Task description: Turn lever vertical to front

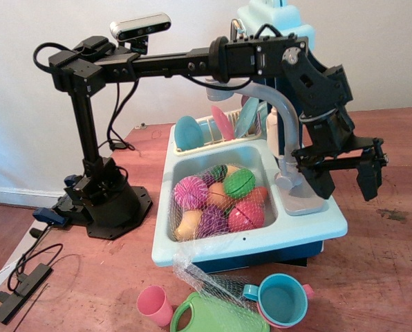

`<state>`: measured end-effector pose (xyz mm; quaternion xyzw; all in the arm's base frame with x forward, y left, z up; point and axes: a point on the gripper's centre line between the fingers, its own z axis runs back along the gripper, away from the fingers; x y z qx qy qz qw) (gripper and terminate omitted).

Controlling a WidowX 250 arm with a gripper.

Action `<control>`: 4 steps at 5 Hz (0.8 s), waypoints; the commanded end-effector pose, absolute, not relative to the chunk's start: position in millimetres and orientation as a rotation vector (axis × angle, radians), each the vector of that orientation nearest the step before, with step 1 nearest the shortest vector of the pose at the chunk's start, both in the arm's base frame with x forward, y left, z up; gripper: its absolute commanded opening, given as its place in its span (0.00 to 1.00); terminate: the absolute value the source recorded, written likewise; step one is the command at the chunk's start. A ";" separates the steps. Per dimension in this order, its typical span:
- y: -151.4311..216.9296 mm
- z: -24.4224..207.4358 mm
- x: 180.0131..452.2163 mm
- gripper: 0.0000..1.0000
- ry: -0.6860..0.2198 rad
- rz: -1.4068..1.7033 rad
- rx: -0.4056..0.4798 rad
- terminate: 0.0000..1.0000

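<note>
Toward the table's right edge, the black gripper hung with jaws spread wide and empty, seemingly to straddle the small light-grey plastic lever at the grey curved faucet's base.

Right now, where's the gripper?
The gripper hangs open at the image's right, past the blue sink's right edge, beside the grey faucet's base.

A home room used for robot trials: toy sink on wooden table, white wall, power strip.
</note>
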<state>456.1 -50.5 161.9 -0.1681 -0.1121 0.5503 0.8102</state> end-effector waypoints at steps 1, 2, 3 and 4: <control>-44.3 196.0 448.2 1.00 -0.332 1.179 -0.426 0.00; -40.2 196.2 439.9 1.00 -0.353 1.191 -0.432 0.00; -36.3 200.9 427.4 1.00 -0.381 1.206 -0.433 0.00; -29.7 206.4 425.5 1.00 -0.382 1.197 -0.417 0.00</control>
